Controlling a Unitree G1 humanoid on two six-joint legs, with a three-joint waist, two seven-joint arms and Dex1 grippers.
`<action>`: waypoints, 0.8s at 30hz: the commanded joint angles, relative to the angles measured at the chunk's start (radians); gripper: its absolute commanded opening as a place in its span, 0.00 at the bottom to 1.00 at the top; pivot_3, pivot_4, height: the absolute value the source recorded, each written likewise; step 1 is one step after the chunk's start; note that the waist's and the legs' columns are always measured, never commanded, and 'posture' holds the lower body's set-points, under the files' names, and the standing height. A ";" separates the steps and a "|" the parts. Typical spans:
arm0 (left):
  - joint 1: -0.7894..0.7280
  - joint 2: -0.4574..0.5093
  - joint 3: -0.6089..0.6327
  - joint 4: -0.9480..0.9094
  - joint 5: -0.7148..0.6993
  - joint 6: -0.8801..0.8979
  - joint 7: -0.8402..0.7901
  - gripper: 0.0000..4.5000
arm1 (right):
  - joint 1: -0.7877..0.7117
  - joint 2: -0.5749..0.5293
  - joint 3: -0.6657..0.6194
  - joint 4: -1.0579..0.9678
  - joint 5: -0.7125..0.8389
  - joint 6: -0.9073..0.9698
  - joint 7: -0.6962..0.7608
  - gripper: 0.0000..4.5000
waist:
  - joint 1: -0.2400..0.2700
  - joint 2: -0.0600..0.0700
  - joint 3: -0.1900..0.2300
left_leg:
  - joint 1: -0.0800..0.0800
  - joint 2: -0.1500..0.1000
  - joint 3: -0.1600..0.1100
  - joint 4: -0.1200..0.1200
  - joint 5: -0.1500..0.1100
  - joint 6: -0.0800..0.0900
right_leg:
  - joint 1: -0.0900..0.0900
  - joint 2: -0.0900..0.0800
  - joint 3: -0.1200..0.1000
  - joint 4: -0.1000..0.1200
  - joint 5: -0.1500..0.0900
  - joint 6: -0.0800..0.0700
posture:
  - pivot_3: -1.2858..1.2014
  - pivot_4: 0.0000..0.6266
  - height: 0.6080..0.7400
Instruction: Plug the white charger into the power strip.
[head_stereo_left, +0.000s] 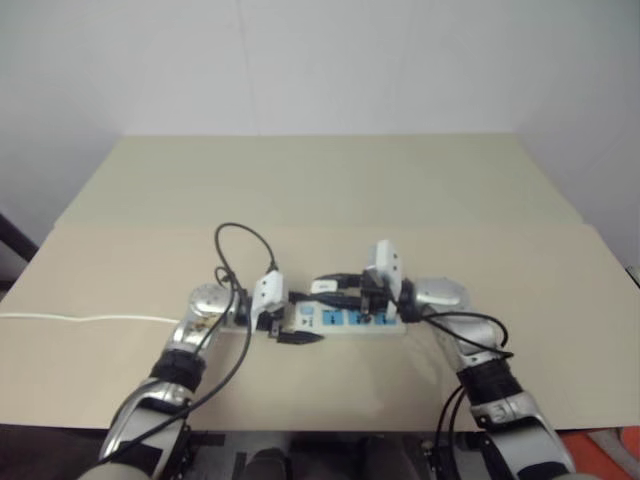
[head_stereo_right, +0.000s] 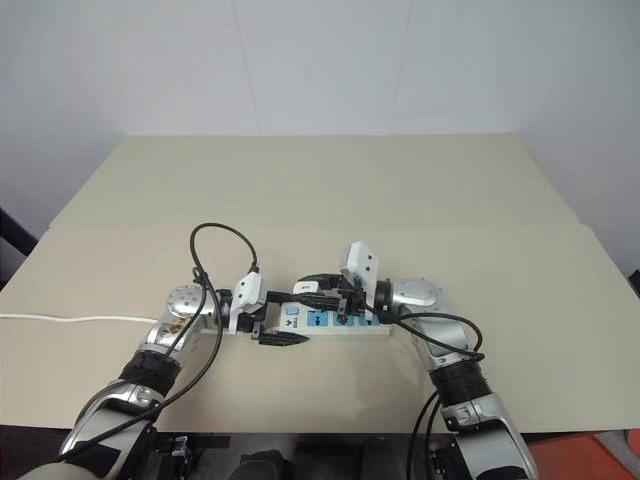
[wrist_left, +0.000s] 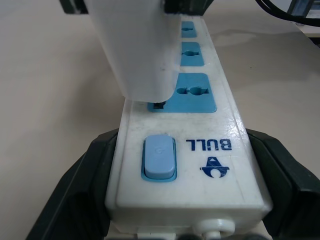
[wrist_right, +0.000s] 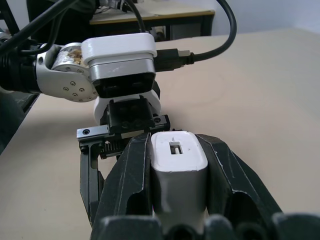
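Between our left jaws sits the strip's (wrist_left: 200, 145) switch end; right jaws clamp the charger (wrist_right: 178, 175), prongs at the first socket.

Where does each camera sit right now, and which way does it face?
Head, both eyes: look forward and down on table, both arms.
Left wrist: looks along power strip, clamped at its switch end by left tool; charger over the first socket.
Right wrist: looks along right tool gripping charger, toward left wrist.
Shared: charger.

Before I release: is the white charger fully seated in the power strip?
Not fully. The white charger, in the right gripper, meets the power strip at the socket nearest the switch, a gap showing beneath.
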 joint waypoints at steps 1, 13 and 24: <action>0.023 0.011 -0.029 -0.009 0.016 0.011 -0.018 0.73 | 0.016 -0.008 -0.008 0.049 -0.026 -0.072 -0.003 0.25 | -0.001 0.000 0.000 | 0.000 0.000 0.000 0.000 0.000 0.000 | 0.000 0.000 0.000 0.000 0.000 0.000 | 0.52 0.24 1.00; 0.031 0.024 -0.032 -0.019 0.014 0.019 -0.024 0.73 | 0.020 -0.100 0.000 0.239 -0.078 -0.250 0.045 0.25 | 0.002 -0.003 -0.002 | 0.012 0.000 0.000 -0.001 -0.002 0.003 | 0.014 0.000 -0.001 -0.003 0.000 0.000 | 0.52 0.24 1.00; 0.037 0.027 -0.037 -0.030 0.011 0.021 -0.024 0.73 | -0.029 -0.053 0.048 0.279 -0.068 -0.250 0.042 0.25 | 0.000 -0.005 -0.004 | 0.016 0.001 0.000 -0.001 -0.002 0.003 | 0.016 0.000 0.000 -0.003 -0.001 0.000 | 0.52 0.24 1.00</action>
